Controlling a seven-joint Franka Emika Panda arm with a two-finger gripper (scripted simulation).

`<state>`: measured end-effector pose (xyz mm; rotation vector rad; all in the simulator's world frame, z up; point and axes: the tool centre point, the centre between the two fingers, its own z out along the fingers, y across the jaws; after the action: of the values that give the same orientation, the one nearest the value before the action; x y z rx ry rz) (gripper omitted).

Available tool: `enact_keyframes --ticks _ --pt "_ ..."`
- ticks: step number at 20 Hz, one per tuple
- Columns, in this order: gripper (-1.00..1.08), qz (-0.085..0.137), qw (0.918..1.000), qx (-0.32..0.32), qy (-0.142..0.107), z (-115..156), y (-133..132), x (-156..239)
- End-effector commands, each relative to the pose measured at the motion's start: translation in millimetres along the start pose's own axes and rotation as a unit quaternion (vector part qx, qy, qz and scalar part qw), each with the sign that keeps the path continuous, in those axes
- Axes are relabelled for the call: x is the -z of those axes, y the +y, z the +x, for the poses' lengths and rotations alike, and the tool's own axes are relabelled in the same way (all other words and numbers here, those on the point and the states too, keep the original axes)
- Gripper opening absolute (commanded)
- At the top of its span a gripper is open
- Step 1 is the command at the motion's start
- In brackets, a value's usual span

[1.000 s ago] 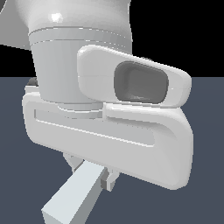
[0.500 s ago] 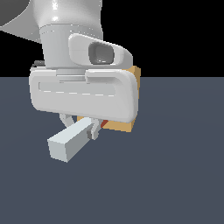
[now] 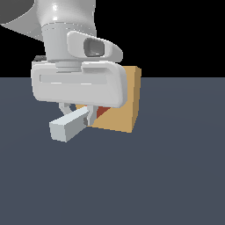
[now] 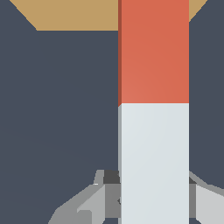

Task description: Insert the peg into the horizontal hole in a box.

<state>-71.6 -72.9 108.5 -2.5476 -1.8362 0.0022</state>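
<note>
Now the arm sits farther from the exterior camera than a second ago, when it filled the frame and hid everything behind it; the box [image 3: 125, 103] has come into view behind the gripper [image 3: 79, 113], so the carry toward it looks well under way, though insertion is not yet done.

Held level, the peg [image 3: 70, 124] points its pale end toward the exterior camera and its orange-red end at the box; in the wrist view the peg [image 4: 154, 109] runs straight away from the fingers [image 4: 107, 192] and its red end overlaps the tan box [image 4: 74, 15]; whether it has entered is not visible, and the hole cannot be seen in either view.

Closed snugly on the pale half of the peg, the fingers show on both sides of the bar, leaving the red half free.
</note>
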Motion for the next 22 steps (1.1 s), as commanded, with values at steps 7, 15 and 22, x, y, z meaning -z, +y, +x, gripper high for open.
enact_keyframes --ticks 7,15,22 --pt "-1.0 0.0 1.0 0.0 0.0 0.8 -0.7 0.6" --pt "-1.0 0.001 1.0 0.0 0.0 17.9 -1.7 0.0" --pt "-1.0 0.0 1.0 0.0 0.0 70.1 -2.5 1.1"
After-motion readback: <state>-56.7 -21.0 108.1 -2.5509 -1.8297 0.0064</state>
